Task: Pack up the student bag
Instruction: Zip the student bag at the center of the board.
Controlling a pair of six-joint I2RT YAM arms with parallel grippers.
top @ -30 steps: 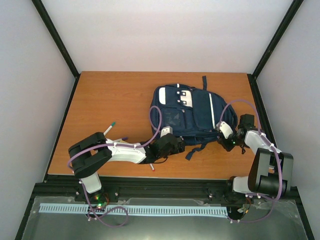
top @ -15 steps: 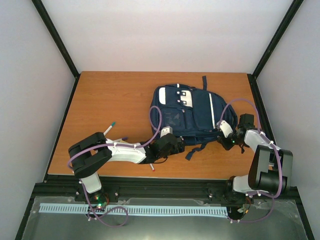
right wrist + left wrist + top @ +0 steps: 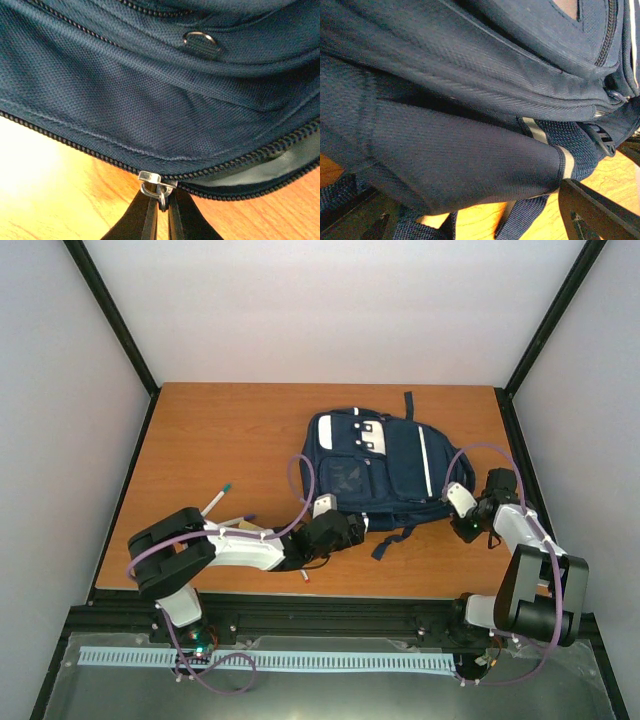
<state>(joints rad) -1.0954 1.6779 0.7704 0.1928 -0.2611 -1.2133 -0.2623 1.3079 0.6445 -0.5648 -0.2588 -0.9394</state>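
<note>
Right wrist view: right gripper (image 3: 159, 201) pinched shut on zipper pull (image 3: 151, 179), backpack (image 3: 150, 100) 4 o'clock edge. Left gripper (image 3: 348, 528) at 7 o'clock, jaws apparently spread wide.

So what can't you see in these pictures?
- Inside the backpack: right wrist view, where the right end effector pinches the zipper pull, shows only a sliver of grey lining.
- Grip of the left end effector: fabric fills the left wrist view; top view too small.
- Pens: top view, partly under the left arm.
</note>
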